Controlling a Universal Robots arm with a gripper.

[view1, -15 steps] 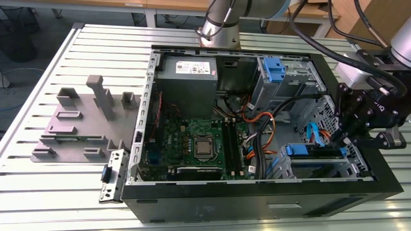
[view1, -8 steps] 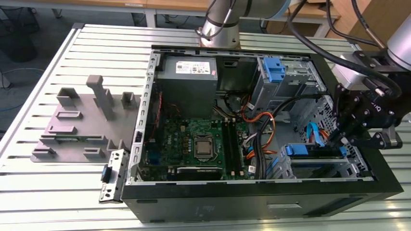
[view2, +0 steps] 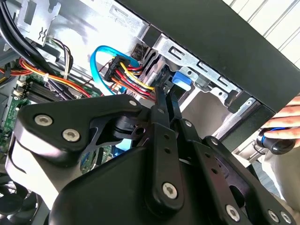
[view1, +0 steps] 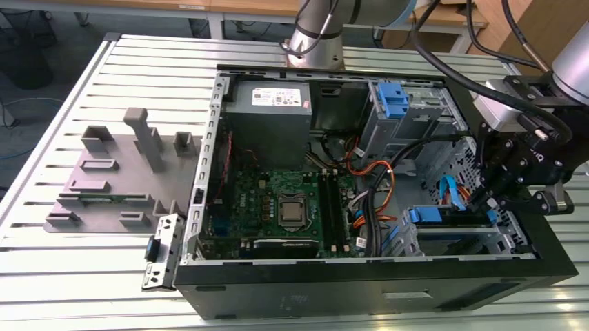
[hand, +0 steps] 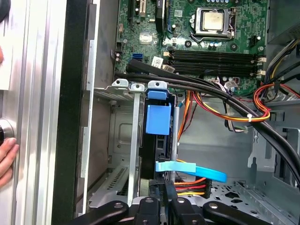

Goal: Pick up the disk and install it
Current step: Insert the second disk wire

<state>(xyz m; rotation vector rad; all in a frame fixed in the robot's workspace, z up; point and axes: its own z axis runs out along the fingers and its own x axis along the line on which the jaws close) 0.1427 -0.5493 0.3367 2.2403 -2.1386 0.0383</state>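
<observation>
The disk (hand: 158,119) is shown standing on edge in a slot of the metal drive cage (hand: 133,140), at the front corner of the open computer case (view1: 368,289). Its blue carrier frame is seen end-on in the first wrist view, and in the exterior view the disk (view1: 432,215) is marked by the same blue, low at that view's right. The pick-up step is judged complete and the installing step is in hand, with the carrier largely inside its slot.

The hand (hand: 165,201) is placed at the disk's cabled end. In the second wrist view the hand (view2: 164,96) is seen reaching to the carrier beside its blue tab. Whether it is clenched on the disk or released cannot be told.

A flat blue data cable (hand: 197,169) and a bundle of red, yellow and black power leads (hand: 192,187) lie just beside the hand. The motherboard (view1: 276,200) is seen further in. The case rests on a ribbed tabletop (view1: 83,262), where a grey fixture (view1: 110,179) lies well apart. A person's fingers (view2: 286,115) are seen outside the case wall.

Final seating is judged to call for a straight push along the cage rails, with the cables kept out of the slot.
</observation>
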